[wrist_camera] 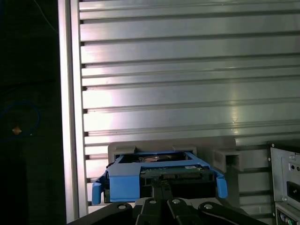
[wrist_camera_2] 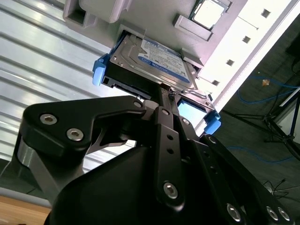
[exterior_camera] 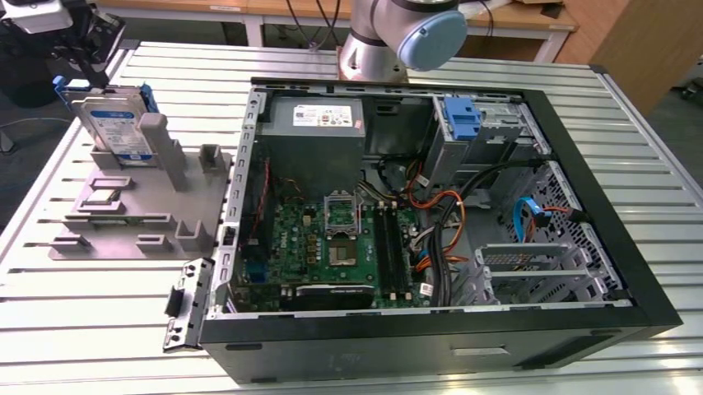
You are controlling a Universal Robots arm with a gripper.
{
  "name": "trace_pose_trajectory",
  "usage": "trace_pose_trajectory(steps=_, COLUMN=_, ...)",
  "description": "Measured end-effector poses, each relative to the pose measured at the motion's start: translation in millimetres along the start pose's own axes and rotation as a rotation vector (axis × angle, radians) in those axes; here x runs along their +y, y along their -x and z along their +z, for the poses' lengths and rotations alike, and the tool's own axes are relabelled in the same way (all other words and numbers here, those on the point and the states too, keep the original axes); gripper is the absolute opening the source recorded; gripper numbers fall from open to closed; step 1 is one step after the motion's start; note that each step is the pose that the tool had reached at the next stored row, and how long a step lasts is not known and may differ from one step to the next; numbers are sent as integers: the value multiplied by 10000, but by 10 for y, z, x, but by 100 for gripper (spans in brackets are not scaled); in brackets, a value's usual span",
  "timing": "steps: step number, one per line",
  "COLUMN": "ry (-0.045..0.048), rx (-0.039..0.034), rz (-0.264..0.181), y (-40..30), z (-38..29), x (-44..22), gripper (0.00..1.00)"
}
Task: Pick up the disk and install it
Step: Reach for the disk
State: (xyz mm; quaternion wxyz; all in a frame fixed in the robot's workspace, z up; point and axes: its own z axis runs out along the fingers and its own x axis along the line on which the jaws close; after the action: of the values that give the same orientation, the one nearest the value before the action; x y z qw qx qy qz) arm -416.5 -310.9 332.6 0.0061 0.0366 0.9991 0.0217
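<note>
your pincer [exterior_camera: 97, 82] [wrist_camera_2: 169, 93] sits at upper edge of disk [exterior_camera: 110, 123] [wrist_camera_2: 159, 58]; clamped or not, you cannot tell. disk stands upright in grey holder [exterior_camera: 121, 214] on surface [exterior_camera: 66, 313], at exterior view's left, beside open computer case [exterior_camera: 615, 271].

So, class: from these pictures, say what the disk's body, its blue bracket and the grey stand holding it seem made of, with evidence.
Disk body: likely bare metal, silvery with a dull sheen. Blue bracket: probably plastic, uniform bright colour, moulded shape. Grey stand: matte and blocky, perhaps plastic, uncertain.
</note>
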Motion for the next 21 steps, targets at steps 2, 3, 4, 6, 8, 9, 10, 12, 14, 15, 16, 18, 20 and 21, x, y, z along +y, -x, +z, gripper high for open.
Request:
trace_pose_trajectory(steps=2, ry=0, rx=1, rz=-3, y=0, z=0, x=0, gripper=10)
trace_pose_trajectory(steps=3, ry=0, rx=1, rz=-4, y=0, z=0, x=0, gripper=10)
trace_pose_trajectory(steps=4, ry=0, rx=0, rz=-6, y=0, z=0, x=0, gripper=10)
trace_pose_trajectory(steps=6, ry=-1, rx=3, rz=-12, y=0, z=-5, x=1, gripper=10)
trace_pose_trajectory(steps=8, ry=0, rx=2, rz=-23, y=0, z=-14, x=1, gripper=10)
trace_pose_trajectory(steps=9, ry=0, rx=1, rz=-27, y=0, z=-19, x=1, gripper=10)
trace_pose_trajectory(steps=10, ry=1, rx=0, rz=-31, y=0, z=-22, x=1, gripper=10)
trace_pose_trajectory(steps=12, ry=1, rx=0, rz=-47, y=0, z=-22, x=1, gripper=10)
trace_pose_trajectory(steps=14, ry=1, rx=3, rz=-80, y=0, z=-23, x=1, gripper=10)
trace_pose_trajectory(steps=15, ry=0, rx=6, rz=-102, y=0, z=-23, x=1, gripper=10)
trace_pose_trajectory(steps=16, ry=0, rx=9, rz=-133, y=0, z=-23, x=1, gripper=10)
trace_pose_trajectory(steps=18, ry=2, rx=9, rz=-172, y=0, z=-22, x=1, gripper=10)
trace_pose_trajectory(steps=20, ry=2, rx=8, rz=-173, y=0, z=-22, x=1, gripper=10)
trace_pose_trajectory(steps=21, ry=2, rx=8, rz=-174, y=0, z=-25, x=1, gripper=10)
